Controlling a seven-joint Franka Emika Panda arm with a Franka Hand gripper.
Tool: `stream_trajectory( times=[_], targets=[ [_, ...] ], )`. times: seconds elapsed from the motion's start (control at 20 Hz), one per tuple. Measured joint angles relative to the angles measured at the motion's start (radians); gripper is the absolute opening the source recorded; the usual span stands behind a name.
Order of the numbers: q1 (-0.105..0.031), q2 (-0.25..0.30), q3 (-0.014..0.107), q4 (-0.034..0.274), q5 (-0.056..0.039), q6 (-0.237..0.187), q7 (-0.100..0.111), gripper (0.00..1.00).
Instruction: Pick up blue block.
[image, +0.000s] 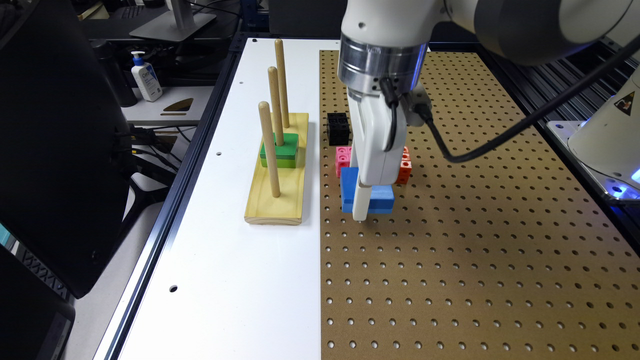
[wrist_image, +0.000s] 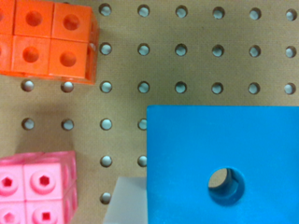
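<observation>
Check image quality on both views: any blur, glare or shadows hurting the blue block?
Wrist view: soft overall, blue block evenly lit, edges slightly fuzzy, hole shaded inside. Exterior view: sharper, mild sheen on the white board, gripper hides part of the block, small shadow beside the peg stand.

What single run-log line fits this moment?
gripper: down at blue block | grasp: unclear | surface: pegboard | neighbours: pink cubes, orange cubes
</observation>
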Motion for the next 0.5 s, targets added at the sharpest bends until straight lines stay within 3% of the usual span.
stream_trajectory(
  times=[0.2, 0.5],
  targets=[
    [0.000, -0.070, 0.002, -0.001, 0.0009, -0.074, 0.000, 0.00],
    [0.000, -0.097, 0.003, 0.001, 0.0010, -0.095, 0.000, 0.00]
  ],
)
